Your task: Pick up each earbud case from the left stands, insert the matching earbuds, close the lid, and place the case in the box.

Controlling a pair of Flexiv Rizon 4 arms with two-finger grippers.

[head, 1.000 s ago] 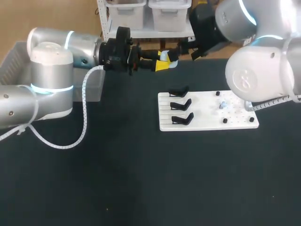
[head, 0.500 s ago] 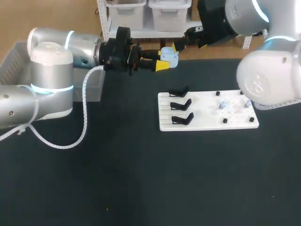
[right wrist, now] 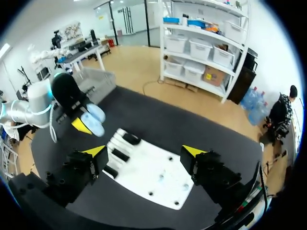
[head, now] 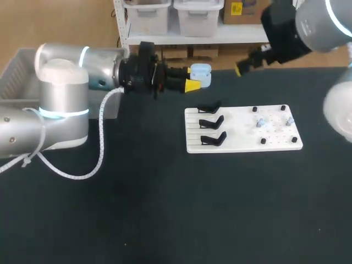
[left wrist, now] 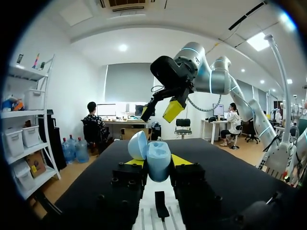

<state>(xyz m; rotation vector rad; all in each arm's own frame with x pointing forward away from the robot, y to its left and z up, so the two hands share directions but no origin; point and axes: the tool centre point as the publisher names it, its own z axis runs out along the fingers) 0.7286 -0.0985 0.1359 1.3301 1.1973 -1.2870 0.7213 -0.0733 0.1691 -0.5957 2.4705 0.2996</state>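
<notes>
left gripper (head: 193, 78): clamped on light blue earbud case (left wrist: 156, 160), lid open, upper middle of head view | right gripper (right wrist: 144, 152): fingers spread, upper right | white board (head: 275, 141) with three black stands (head: 212, 122): centre right

Head overhead; wrists face each other; stand board (head: 237, 137) shared.

Rounded silver-grey arms (head: 61, 88) carry glowing cyan rings (head: 59, 113), a white ribbed cable (head: 101, 137) and black, yellow-tipped pincers (head: 196, 78) (right wrist: 144, 152).
</notes>
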